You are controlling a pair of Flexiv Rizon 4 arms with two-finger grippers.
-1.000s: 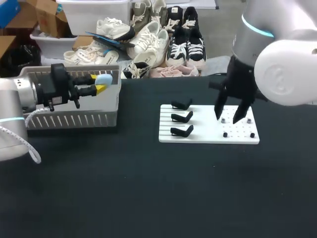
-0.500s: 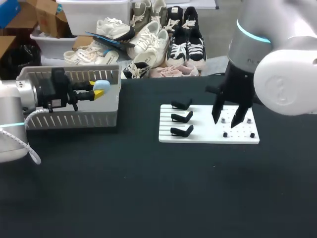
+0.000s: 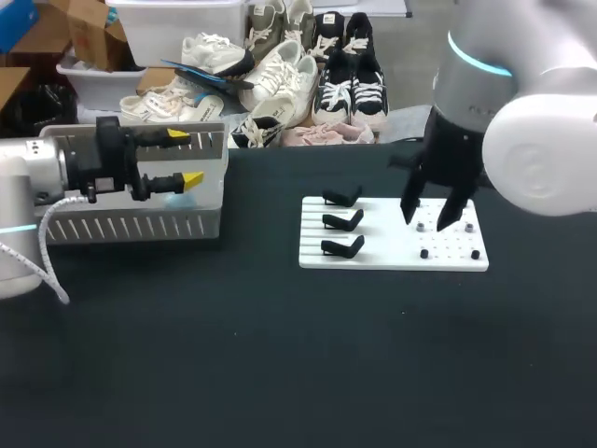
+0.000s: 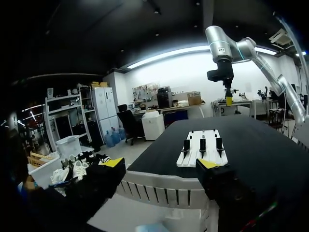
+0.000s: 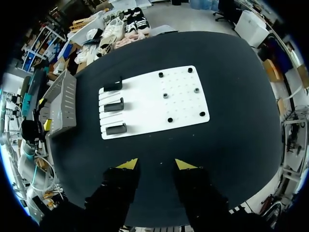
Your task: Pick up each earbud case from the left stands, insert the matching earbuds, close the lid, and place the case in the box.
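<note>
My left gripper (image 3: 185,157) hovers over the white slatted box (image 3: 131,224) at the table's left, open wide with nothing between its yellow tips. In the left wrist view a light blue earbud case (image 4: 152,227) lies in the box (image 4: 164,186) below the gripper (image 4: 161,163). The white plate (image 3: 392,245) carries three black stands (image 3: 342,221), all bare. My right gripper (image 3: 434,213) hangs above the plate's pegged right half, open and holding nothing. From the right wrist the plate (image 5: 154,101) lies well ahead of the gripper (image 5: 157,164).
Small black and grey pegs (image 3: 423,253) stick up from the plate's right side. Dark tabletop (image 3: 280,355) stretches in front of the box and plate. The box stands near the table's back left edge.
My left gripper has opened wide, and the light blue case it held has dropped out of its fingers into the box. The right arm has hardly shifted.
</note>
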